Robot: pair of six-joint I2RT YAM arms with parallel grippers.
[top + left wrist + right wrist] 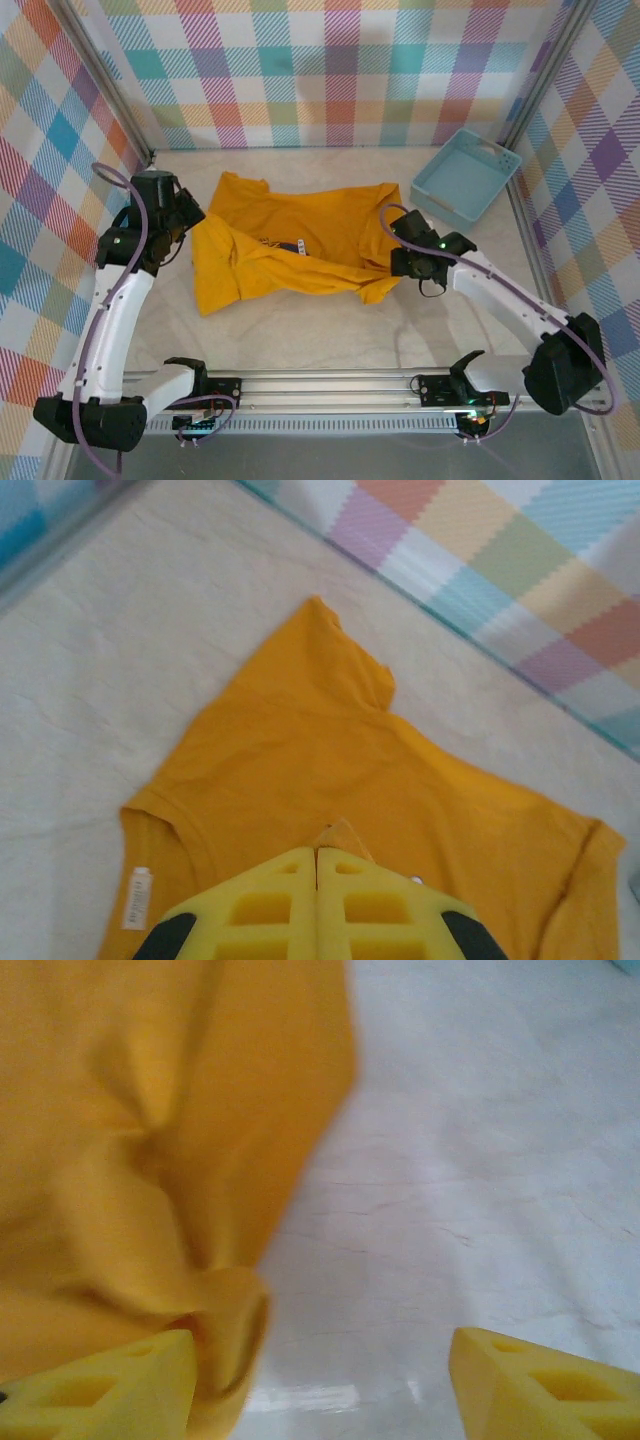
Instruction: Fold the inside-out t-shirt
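The inside-out t-shirt [290,250] is mustard-orange and lies crumpled in the middle of the table, with its near part folded over and a bit of dark print showing at the fold. My left gripper [196,224] is at the shirt's left edge. In the left wrist view, my left gripper [318,855] is shut with a small peak of the t-shirt [340,750] pinched at its tips. My right gripper [398,264] is at the shirt's right edge. In the right wrist view, my right gripper [320,1385] stands open over bare table, and a fold of the t-shirt [150,1140] rests against the left finger [110,1390].
A light blue basket [465,175] sits at the back right corner. Checkered walls close in the table on three sides. A white label [138,898] shows on the shirt near my left gripper. Bare table [330,330] lies between the shirt and the arm bases.
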